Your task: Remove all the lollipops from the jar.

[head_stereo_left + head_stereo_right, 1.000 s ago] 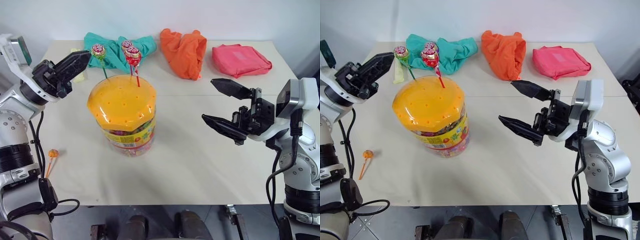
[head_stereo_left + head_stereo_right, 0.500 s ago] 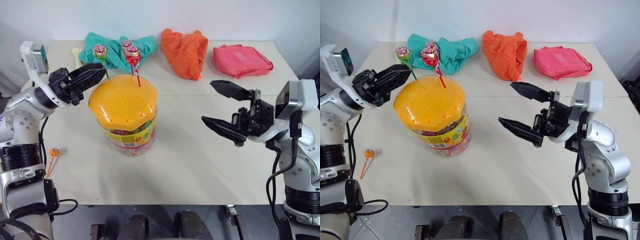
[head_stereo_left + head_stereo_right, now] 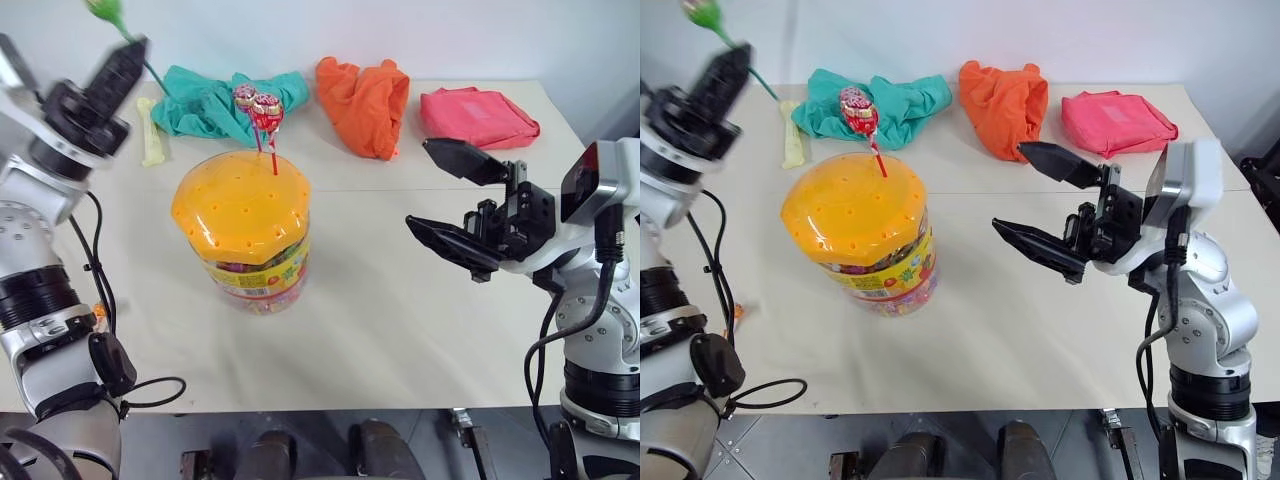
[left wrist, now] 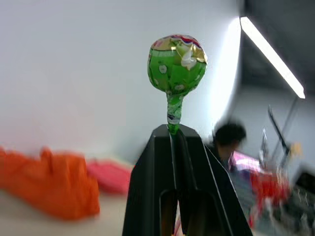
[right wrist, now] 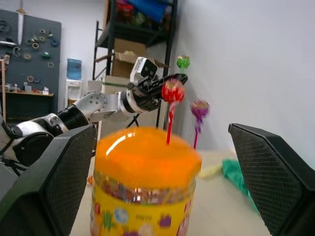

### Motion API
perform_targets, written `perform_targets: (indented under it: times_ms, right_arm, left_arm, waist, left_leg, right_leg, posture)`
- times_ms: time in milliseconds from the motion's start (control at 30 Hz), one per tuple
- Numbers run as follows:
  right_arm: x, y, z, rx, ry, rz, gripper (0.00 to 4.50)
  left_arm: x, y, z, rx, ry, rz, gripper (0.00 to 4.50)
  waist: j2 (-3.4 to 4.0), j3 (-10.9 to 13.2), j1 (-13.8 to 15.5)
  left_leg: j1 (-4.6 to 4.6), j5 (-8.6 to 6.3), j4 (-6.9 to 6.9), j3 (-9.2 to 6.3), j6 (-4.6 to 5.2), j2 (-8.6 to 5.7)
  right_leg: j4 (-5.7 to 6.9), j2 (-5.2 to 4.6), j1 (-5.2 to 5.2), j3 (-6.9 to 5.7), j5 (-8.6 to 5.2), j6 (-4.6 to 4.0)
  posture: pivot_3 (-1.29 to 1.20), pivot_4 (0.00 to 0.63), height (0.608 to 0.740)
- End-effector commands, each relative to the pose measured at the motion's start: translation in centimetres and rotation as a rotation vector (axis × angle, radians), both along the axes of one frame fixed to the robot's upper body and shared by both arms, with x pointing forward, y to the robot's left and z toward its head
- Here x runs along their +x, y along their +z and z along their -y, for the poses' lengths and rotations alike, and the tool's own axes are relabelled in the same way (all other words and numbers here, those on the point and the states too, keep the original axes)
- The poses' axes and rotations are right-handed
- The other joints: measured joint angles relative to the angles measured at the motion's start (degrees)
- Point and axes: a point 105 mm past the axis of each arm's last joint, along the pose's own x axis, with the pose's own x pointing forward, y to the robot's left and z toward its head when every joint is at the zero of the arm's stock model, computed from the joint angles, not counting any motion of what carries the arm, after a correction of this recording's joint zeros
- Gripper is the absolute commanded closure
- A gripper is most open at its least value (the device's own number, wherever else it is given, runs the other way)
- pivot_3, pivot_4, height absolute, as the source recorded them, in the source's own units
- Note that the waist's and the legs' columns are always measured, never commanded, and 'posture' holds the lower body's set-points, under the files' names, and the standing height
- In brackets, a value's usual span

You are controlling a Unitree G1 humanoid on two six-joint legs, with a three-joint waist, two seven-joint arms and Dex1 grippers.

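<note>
Left gripper (image 4: 173, 132) held up high, pinched on the green lollipop (image 4: 177, 63) stick, two lollipops (image 3: 258, 106) poking from the jar (image 3: 243, 232) lid, right gripper (image 3: 448, 202) wide apart beside it

Both arms: silver-grey rounded metal housings, split by black ring bands at the joints. Black cables run outside the casing, looping loose from the left arm (image 3: 45, 330) near its lower segments and running down along the right arm (image 3: 600, 330). Each wrist carries a pale grey boxy block; the one on the right wrist shows a small red mark.

Left gripper (image 4: 173, 135): two matte black fingers, flat-sided, tapering to narrow tips, with a slot cut out between them lower down.

Right gripper (image 3: 450, 200): two black pointed wedge fingers (image 5: 268, 172); inner faces have a fine cross-hatched texture. Black bracket block with screws behind them.
</note>
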Motion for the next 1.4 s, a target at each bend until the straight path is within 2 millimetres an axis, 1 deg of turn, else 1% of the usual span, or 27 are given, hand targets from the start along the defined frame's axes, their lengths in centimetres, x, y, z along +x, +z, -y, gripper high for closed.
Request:
perform_targets:
  times_ms: [33, 67, 100, 133, 200, 267, 333, 367, 433, 533, 567, 667, 733, 800, 867, 900, 933, 967, 1033, 1100, 1133, 1233, 1300, 1400]
  right_arm:
    - [-1.4, 0.0, -0.7, -0.078, 0.052, 0.074, 0.0]
    - [-1.5, -0.3, -0.8, -0.106, 0.058, 0.083, 0.0]
    - [-1.6, -0.4, -0.8, -0.123, 0.061, 0.088, 0.0]
    - [-1.5, -0.9, -0.7, -0.15, 0.061, 0.084, 0.0]
    - [-1.3, -1.6, -0.5, -0.187, 0.06, 0.076, 0.0]
    - [-1.0, -2.8, -0.2, -0.245, 0.055, 0.06, 0.0]
    - [-0.6, -3.8, 0.0, -0.285, 0.054, 0.04, 0.0]
    - [-0.4, -4.1, 0.1, -0.293, 0.051, 0.027, 0.0]
    - [0.0, -4.4, 0.2, -0.307, 0.039, 0.008, 0.0]
    - [0.2, -4.6, 0.3, -0.318, 0.039, 0.004, 0.0]
    - [0.2, -4.7, 0.3, -0.322, 0.039, 0.0, 0.0]
    - [0.4, -4.7, 0.3, -0.322, 0.041, -0.009, 0.0]
    - [0.5, -4.7, 0.2, -0.328, 0.036, -0.031, 0.0]
    - [1.1, -4.8, -0.5, -0.359, 0.017, -0.096, 0.0]
    - [1.1, -3.7, -1.4, -0.301, 0.05, -0.099, 0.0]
    - [1.2, -3.3, -1.7, -0.278, 0.061, -0.097, 0.0]
    - [1.2, -2.7, -2.3, -0.255, 0.08, -0.092, 0.0]
    - [1.4, -2.2, -3.4, -0.247, 0.088, -0.094, 0.0]
    - [2.2, -1.5, -5.5, -0.259, 0.077, -0.099, 0.0]
    - [2.7, -0.6, -7.0, -0.23, 0.083, -0.107, 0.0]
    - [2.8, -0.1, -7.9, -0.217, 0.095, -0.109, 0.0]
    - [3.2, 0.7, -10.1, -0.214, 0.101, -0.126, 0.0]
    - [3.8, 0.9, -11.2, -0.22, 0.078, -0.142, 0.0]
    - [5.0, 1.3, -12.5, -0.222, 0.032, -0.186, 0.0]
  left_arm:
    - [-0.1, -5.9, -3.6, 0.22, 0.242, -0.323, 4.48]
    - [-0.5, -7.9, -4.3, 0.296, 0.29, -0.41, 4.48]
    - [-0.9, -8.9, -4.6, 0.337, 0.313, -0.455, 4.48]
    - [-2.0, -11.7, -5.1, 0.409, 0.339, -0.566, 4.48]
    - [-3.9, -15.4, -5.6, 0.499, 0.369, -0.728, 4.48]
    - [-5.4, -18.6, -5.8, 0.592, 0.404, -0.844, 4.48]
    - [-6.5, -21.1, -5.7, 0.661, 0.423, -0.922, 4.48]
    - [-6.9, -21.8, -5.5, 0.674, 0.42, -0.945, 4.48]
    - [-7.2, -22.5, -5.2, 0.691, 0.422, -0.969, 4.48]
    - [-7.4, -23.0, -5.4, 0.716, 0.432, -1.003, 4.48]
    - [-7.5, -23.0, -5.8, 0.723, 0.449, -1.018, 4.48]
    - [-7.6, -22.7, -6.9, 0.73, 0.487, -1.04, 3.79]
    - [-7.7, -22.5, -7.1, 0.745, 0.475, -1.029, 3.18]
    - [-7.4, -21.1, -7.3, 0.739, 0.462, -0.943, 2.55]
    - [-7.3, -19.7, -7.6, 0.72, 0.433, -0.848, 1.97]
    - [-7.3, -19.2, -7.6, 0.717, 0.418, -0.815, 1.97]
    - [-7.5, -18.3, -7.4, 0.718, 0.38, -0.742, 1.97]
    - [-7.8, -16.5, -6.9, 0.687, 0.329, -0.623, 1.97]
    - [-8.6, -13.7, -6.5, 0.63, 0.278, -0.414, 1.97]
    - [-9.0, -12.0, -6.7, 0.592, 0.28, -0.268, 1.97]
    - [-9.4, -11.1, -6.3, 0.558, 0.261, -0.189, 1.97]
    - [-10.5, -9.9, -5.0, 0.488, 0.184, -0.094, 1.97]
    - [-11.3, -9.4, -4.0, 0.455, 0.132, -0.041, 1.97]
    - [-11.6, -8.8, -3.3, 0.437, 0.11, -0.004, 1.97]
  waist:
    - [0.04, -0.02, -0.74]
    - [0.08, -0.03, -1.1]
    - [0.09, -0.02, -1.16]
    - [0.09, -0.02, -1.15]
    - [-0.01, -0.02, -1.12]
    - [-0.06, 0.0, -0.77]
    - [-0.07, 0.0, 0.33]
    - [-0.07, 0.0, 0.68]
    - [-0.04, 0.02, 1.52]
    - [-0.04, 0.02, 2.15]
    - [-0.04, 0.02, 2.15]
    - [-0.03, 0.02, 1.91]
    - [-0.03, 0.02, 1.77]
    - [0.0, 0.04, 1.47]
    - [0.0, 0.04, 1.14]
    - [0.0, 0.04, 1.0]
    - [0.0, 0.04, 0.75]
    - [0.01, 0.04, 0.44]
    - [0.01, 0.04, 0.04]
    - [0.02, 0.04, -0.16]
    - [0.02, 0.04, -0.18]
    - [0.02, 0.03, -0.64]
    - [-0.03, 0.01, -0.88]
    - [-0.09, -0.02, -1.39]
  left_leg:
    - [0.07, 0.0, -0.07, 0.01, 0.0, -0.01]
    - [0.22, 0.0, -0.18, -0.01, 0.0, -0.06]
    - [0.35, 0.0, -0.28, -0.05, 0.0, -0.11]
    - [0.37, -0.01, -0.33, -0.09, 0.01, -0.11]
    - [0.18, -0.01, -0.35, -0.21, 0.0, -0.12]
    - [0.14, -0.02, -0.38, -0.22, 0.0, -0.15]
    - [0.08, -0.03, -0.49, -0.21, -0.02, -0.14]
    - [0.08, -0.04, -0.45, -0.21, -0.03, -0.14]
    - [0.08, -0.04, -0.37, -0.21, -0.04, -0.14]
    - [0.1, -0.04, -0.29, -0.21, -0.05, -0.14]
    - [0.09, -0.04, -0.28, -0.21, -0.05, -0.15]
    - [0.1, -0.04, -0.36, -0.2, -0.05, -0.14]
    - [0.11, -0.04, -0.4, -0.21, -0.05, -0.12]
    - [0.11, -0.04, -0.45, -0.19, -0.05, -0.11]
    - [0.11, -0.04, -0.5, -0.18, -0.06, -0.1]
    - [0.11, -0.03, -0.51, -0.18, -0.08, -0.09]
    - [0.1, -0.03, -0.56, -0.18, -0.09, -0.09]
    - [0.1, -0.03, -0.57, -0.19, -0.09, -0.09]
    - [0.1, -0.03, -0.64, -0.16, -0.09, -0.09]
    - [0.1, -0.02, -0.71, -0.13, -0.11, -0.08]
    - [0.1, -0.01, -0.76, -0.14, -0.13, -0.07]
    - [0.1, -0.01, -0.76, -0.14, -0.13, -0.07]
    - [0.1, -0.01, -0.61, -0.18, -0.11, -0.09]
    - [0.05, -0.02, -0.53, -0.19, -0.11, -0.08]
  right_leg:
    - [-0.02, 0.0, -0.02, 0.05, 0.0, 0.0]
    - [0.01, 0.0, 0.0, 0.18, 0.0, 0.0]
    - [0.08, 0.0, 0.0, 0.3, 0.0, 0.0]
    - [0.04, 0.0, -0.03, 0.37, 0.0, 0.0]
    - [-0.03, 0.01, -0.23, 0.48, 0.01, -0.02]
    - [-0.04, 0.0, -0.28, 0.58, 0.02, -0.04]
    - [-0.44, 0.0, -0.25, 0.6, 0.02, -0.05]
    - [-0.5, 0.0, -0.21, 0.61, 0.02, -0.04]
    - [-0.72, 0.0, -0.05, 0.61, 0.02, -0.05]
    - [-0.87, 0.01, 0.07, 0.61, 0.05, -0.08]
    - [-0.87, 0.01, 0.07, 0.61, 0.05, -0.08]
    - [-0.89, 0.02, 0.05, 0.6, 0.05, -0.08]
    - [-0.88, 0.03, 0.02, 0.58, 0.05, -0.08]
    - [-0.89, 0.04, -0.02, 0.58, 0.05, -0.08]
    - [-0.89, 0.04, -0.06, 0.58, 0.05, -0.09]
    - [-0.89, 0.05, -0.1, 0.57, 0.05, -0.1]
    - [-0.9, 0.04, -0.1, 0.55, 0.05, -0.11]
    - [-0.9, 0.04, -0.1, 0.54, 0.05, -0.11]
    - [-0.93, 0.03, -0.15, 0.54, 0.05, -0.11]
    - [-0.9, 0.03, -0.24, 0.53, 0.06, -0.11]
    - [-0.88, 0.03, -0.28, 0.5, 0.06, -0.11]
    - [-0.7, 0.0, -0.36, 0.39, 0.07, -0.13]
    - [-0.16, -0.03, -0.48, 0.34, 0.12, -0.2]
    - [0.07, -0.03, -0.73, 0.33, 0.25, -0.41]
  posture:
    - [0.0, 0.15, 0.74]
    - [0.0, 0.15, 0.74]
    - [0.0, 0.15, 0.74]
    - [0.0, 0.15, 0.74]
    - [0.0, 0.15, 0.74]
    - [0.0, 0.15, 0.74]
    - [0.0, 0.15, 0.74]
    - [0.0, 0.15, 0.74]
    - [0.0, 0.15, 0.74]
    - [0.0, 0.15, 0.74]
    - [0.0, 0.15, 0.74]
    - [0.0, 0.15, 0.74]
    - [0.0, 0.15, 0.74]
    - [0.0, 0.15, 0.74]
    - [0.0, 0.15, 0.74]
    - [0.0, 0.15, 0.74]
    - [0.0, 0.15, 0.74]
    - [0.0, 0.15, 0.74]
    - [0.0, 0.15, 0.74]
    - [0.0, 0.15, 0.74]
    - [0.0, 0.15, 0.74]
    - [0.0, 0.15, 0.74]
    - [0.0, 0.15, 0.74]
    - [0.0, 0.15, 0.74]
